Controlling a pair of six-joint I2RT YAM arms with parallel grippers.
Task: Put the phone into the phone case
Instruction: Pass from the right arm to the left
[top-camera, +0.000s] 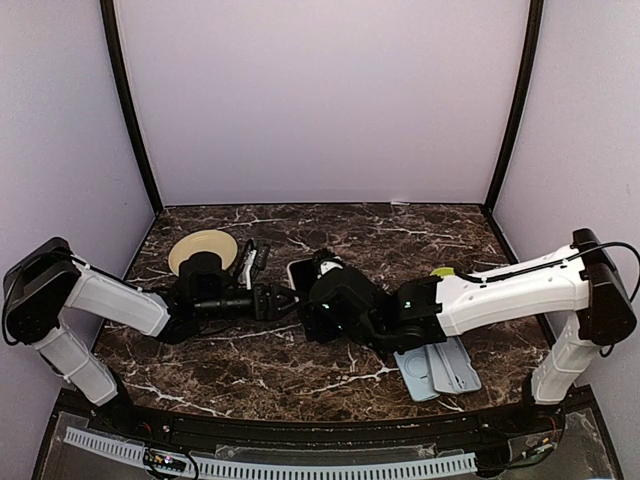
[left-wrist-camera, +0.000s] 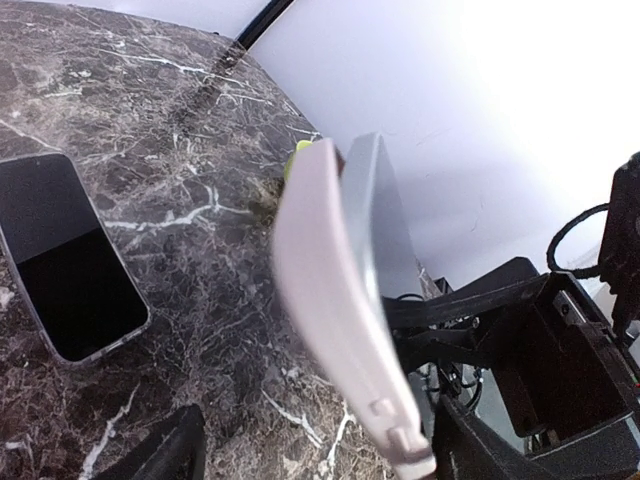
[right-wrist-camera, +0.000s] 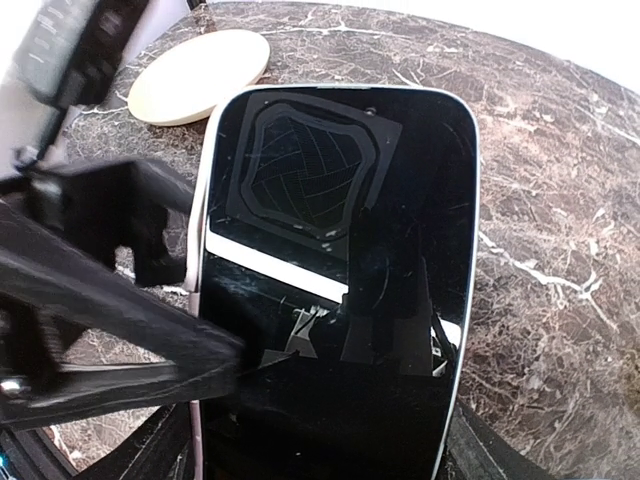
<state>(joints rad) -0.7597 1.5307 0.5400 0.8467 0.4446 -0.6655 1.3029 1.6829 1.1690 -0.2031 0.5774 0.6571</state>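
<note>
**Phone up close, phone case not home yet**

Dark glass fills my right wrist view, reflections all over it, with a thin pale rim down its left edge.

Working down from the big things, the marble table lies under both arms, which meet at centre frame of the overhead view. The right gripper is clamped across the phone's lower end and holds it clear of the table. The left gripper stands wide, with one finger at the bottom left of its own view, and it touches nothing that I can see.

In that left wrist view the phone and case stand edge-on at mid-frame. They lie close together low down and part at the upper end. I judge the seating step to be in hand and unfinished. Next I would want the left jaws over that parted end, squeezing the case on while the right holds firm. A skewed press could pop the seated corner.

Smaller items:
- A cream plate at upper left of the overhead view.
- A pale blue flat piece under the right arm at lower right.
- A second dark phone lying flat at the left of the left wrist view.
- A small green thing beside the right forearm.

The right fingertips are cut off by the frame bottom. Overhead, the grippers cover the seam. I cannot tell what the green thing is.
</note>
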